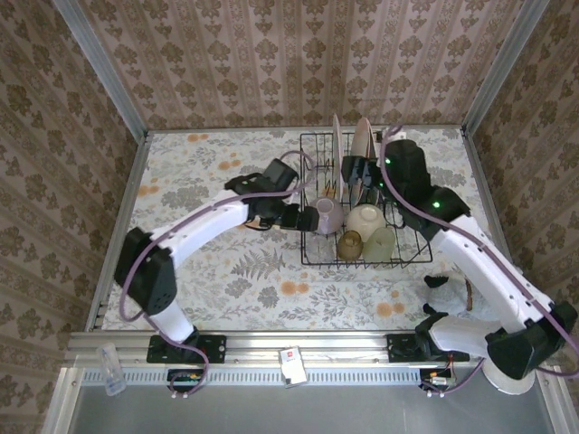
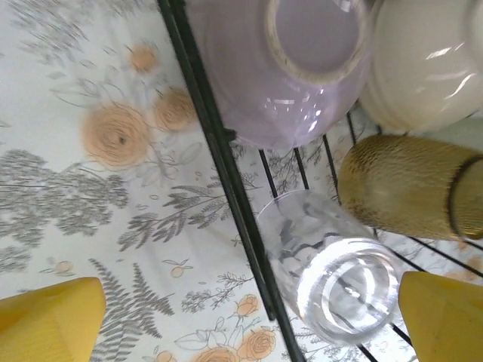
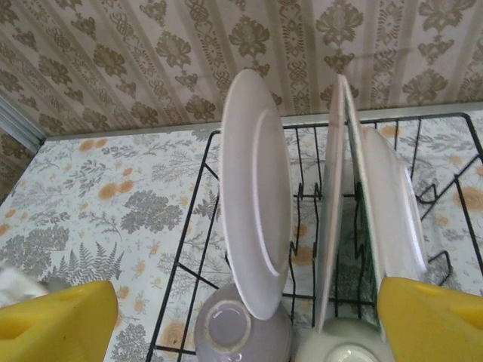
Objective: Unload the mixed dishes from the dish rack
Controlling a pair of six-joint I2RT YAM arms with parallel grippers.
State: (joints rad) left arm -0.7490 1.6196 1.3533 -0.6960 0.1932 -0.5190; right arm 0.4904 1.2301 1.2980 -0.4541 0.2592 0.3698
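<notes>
Several plates (image 3: 256,196) stand on edge at twelve o'clock in the dish rack (image 2: 219,143); judged slippery, breakable, best taken by the top rim. Right gripper (image 3: 245,302) gapes empty before them; left gripper (image 2: 249,302) likewise released near the lavender bowl (image 2: 287,68).

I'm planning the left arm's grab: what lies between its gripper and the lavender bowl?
In the left wrist view: a clear glass and the dish rack's black side rail, short of the lavender bowl.

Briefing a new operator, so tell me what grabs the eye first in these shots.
Plates stand on edge in the far slots of the black wire dish rack. Nearer, a lavender bowl sits upside down at the rack's left side, with an amber cup and a clear glass close by.
</notes>
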